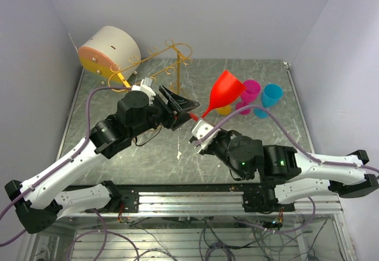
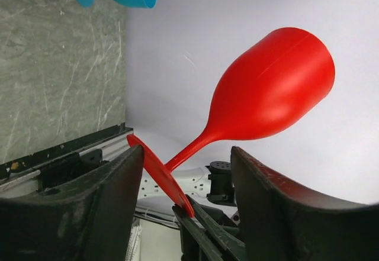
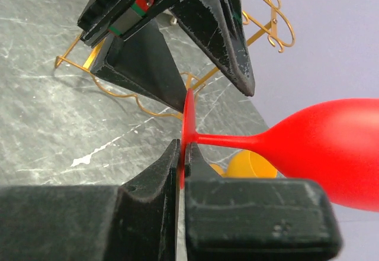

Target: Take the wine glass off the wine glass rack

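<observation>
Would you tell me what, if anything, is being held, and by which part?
The right fingers pinch the red wine glass by the edge of its foot; the left fingers stand open around it.

Surface: a table (image 1: 160,166) topped in grey-green marbled stone with pale veins, a metal strip along its left and right edges.
Back left corner: a cream drum (image 1: 109,51) with an orange face, tipped toward the front; its lower edge is hidden, so its footing cannot be told.
Back, left of middle: the gold wine glass rack (image 1: 176,60), upright, its rectangular wire base on the stone, just beside the drum.
Back right: a pink glass (image 1: 251,90) and a blue glass (image 1: 272,95) close together, with a yellow glass (image 1: 224,109) just left of the pink one and mostly hidden.
Middle: a small white smear (image 1: 179,153) on the stone.
</observation>
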